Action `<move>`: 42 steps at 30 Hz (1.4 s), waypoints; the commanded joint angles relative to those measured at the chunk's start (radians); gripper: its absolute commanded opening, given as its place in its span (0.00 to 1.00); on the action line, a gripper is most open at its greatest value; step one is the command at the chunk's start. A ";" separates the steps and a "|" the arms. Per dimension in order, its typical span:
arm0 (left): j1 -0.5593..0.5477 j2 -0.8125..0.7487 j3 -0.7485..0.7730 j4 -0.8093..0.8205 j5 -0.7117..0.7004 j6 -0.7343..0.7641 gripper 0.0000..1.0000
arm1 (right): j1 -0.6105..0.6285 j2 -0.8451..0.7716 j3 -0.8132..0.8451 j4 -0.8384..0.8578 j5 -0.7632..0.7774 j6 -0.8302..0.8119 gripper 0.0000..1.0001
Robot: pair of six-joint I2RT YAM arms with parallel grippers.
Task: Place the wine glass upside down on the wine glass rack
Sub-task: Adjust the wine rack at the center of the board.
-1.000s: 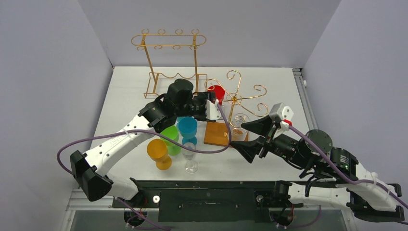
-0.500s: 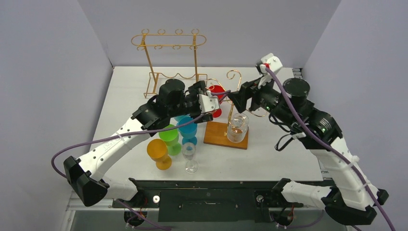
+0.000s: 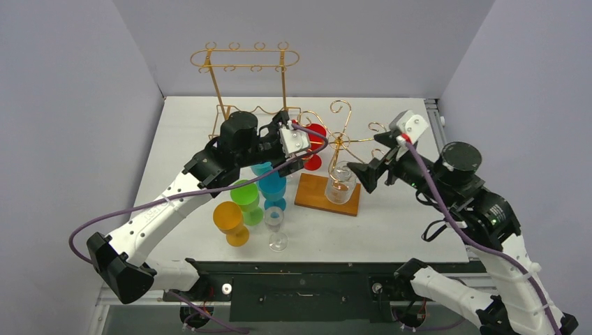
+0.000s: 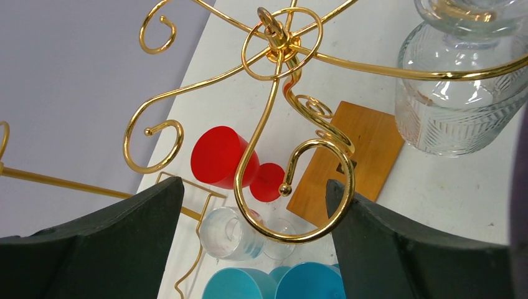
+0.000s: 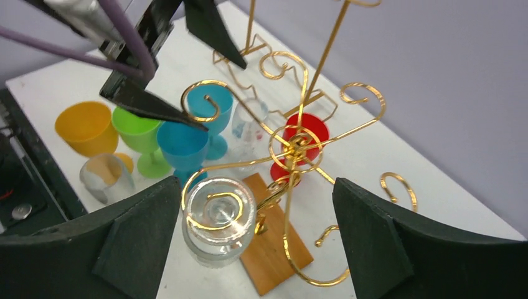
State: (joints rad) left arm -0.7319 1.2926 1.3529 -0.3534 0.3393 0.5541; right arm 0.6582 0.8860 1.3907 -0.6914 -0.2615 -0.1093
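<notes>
white table (image 3: pixel 398 209) carries everything. a tall gold stand (image 3: pixel 244 59) is at the back. nearer the middle is the gold wine glass rack (image 3: pixel 340 142), curled hooks on a wooden base (image 3: pixel 314 197). the clear wine glass (image 3: pixel 341 185) hangs upside down from a front hook, over the base. the left gripper (image 4: pixel 254 187) has its fingers apart around one hook curl, holding nothing. the right gripper (image 5: pixel 256 184) is spread wide above the hung glass, also holding nothing. a red goblet (image 3: pixel 315 132) is by the rack. blue goblets (image 3: pixel 272 185), a green goblet (image 3: pixel 246 195), a yellow goblet (image 3: pixel 229 216) and a small clear glass (image 3: pixel 276 220) stand left.
</notes>
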 commanded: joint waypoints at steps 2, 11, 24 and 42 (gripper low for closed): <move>0.015 -0.040 0.033 0.132 0.044 -0.058 0.81 | -0.144 0.120 0.118 0.055 -0.031 0.060 0.79; 0.019 -0.063 0.010 0.129 0.077 -0.037 0.81 | -0.180 0.423 0.396 -0.033 0.271 0.125 0.68; 0.011 -0.057 0.006 0.112 0.098 0.025 0.74 | -0.200 0.671 0.619 -0.197 0.203 0.117 0.53; 0.010 -0.021 0.013 0.097 0.113 0.076 0.66 | -0.242 0.789 0.613 -0.242 0.162 0.109 0.38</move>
State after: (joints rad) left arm -0.7250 1.2671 1.3449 -0.3283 0.4541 0.6064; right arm 0.4194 1.6485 1.9709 -0.9230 -0.0708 -0.0097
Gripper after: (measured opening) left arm 0.673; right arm 0.413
